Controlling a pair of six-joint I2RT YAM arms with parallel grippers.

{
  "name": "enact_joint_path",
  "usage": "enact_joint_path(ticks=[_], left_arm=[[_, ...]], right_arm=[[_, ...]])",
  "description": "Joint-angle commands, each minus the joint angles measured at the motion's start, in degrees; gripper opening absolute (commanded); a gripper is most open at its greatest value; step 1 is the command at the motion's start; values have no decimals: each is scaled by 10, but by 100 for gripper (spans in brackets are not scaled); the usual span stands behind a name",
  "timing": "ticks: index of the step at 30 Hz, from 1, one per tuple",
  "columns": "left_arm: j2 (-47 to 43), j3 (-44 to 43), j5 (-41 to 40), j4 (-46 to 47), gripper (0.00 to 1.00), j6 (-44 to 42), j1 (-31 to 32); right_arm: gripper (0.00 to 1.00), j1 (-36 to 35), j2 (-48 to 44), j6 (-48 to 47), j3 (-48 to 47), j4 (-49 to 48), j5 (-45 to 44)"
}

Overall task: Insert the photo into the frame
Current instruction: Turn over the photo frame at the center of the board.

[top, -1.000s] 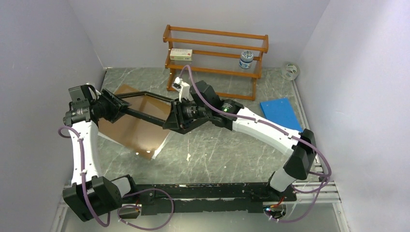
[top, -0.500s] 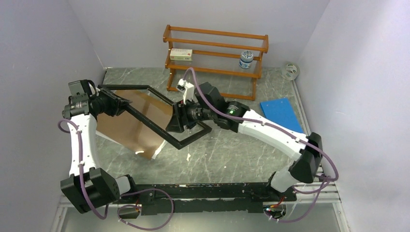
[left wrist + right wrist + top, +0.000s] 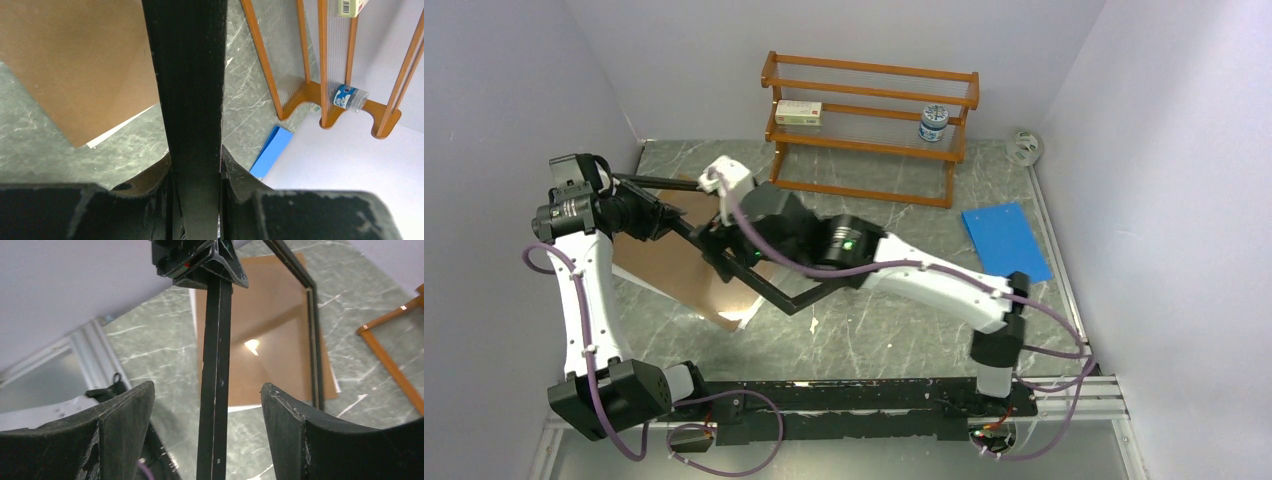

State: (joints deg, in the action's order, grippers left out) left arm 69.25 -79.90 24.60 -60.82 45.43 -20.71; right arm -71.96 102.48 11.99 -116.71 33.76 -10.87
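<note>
The frame [image 3: 776, 296] hangs tilted above the left part of the tabletop [image 3: 894, 330], with its near right corner low. The left gripper [image 3: 197, 160] has its fingers pressed narrow on one black edge of the frame. The right gripper [image 3: 207, 390] has its fingers wide on both sides of the same edge, and they do not touch it.

The photo [image 3: 746, 313] lies on the tabletop under the brown board [image 3: 669, 270]. Only white strips of it show along several edges of the board.

I think the main danger is that one thin grip carries the whole frame. The frame could turn or slip between the left fingers, and the low corner could hit the tabletop or push the board and the photo. If the right fingers close off centre, they could twist the frame.

On the shelf rack [image 3: 869, 100] stands a pale box [image 3: 798, 112] with a barcode and a jar [image 3: 934, 122] with a blue label. No writing on them can be read.
</note>
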Motion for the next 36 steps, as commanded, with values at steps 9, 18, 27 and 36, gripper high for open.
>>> enact_joint_path(ticks=[9,18,27,36], left_arm=[[-26,-37,9,-30,3,-16,-1],[-35,-41,7,-34,3,-22,-1],[-31,-90,-1,-31,51,-27,-1],[-14,-143,21,-15,94,-56,-1]], right_arm=[[73,-61,173,-148,-186,123,-219],[33,-76,204,-177,-221,133,-266],[0,-88,157,-187,-211,137,-298],[0,-84,55,-156,-126,96,-273]])
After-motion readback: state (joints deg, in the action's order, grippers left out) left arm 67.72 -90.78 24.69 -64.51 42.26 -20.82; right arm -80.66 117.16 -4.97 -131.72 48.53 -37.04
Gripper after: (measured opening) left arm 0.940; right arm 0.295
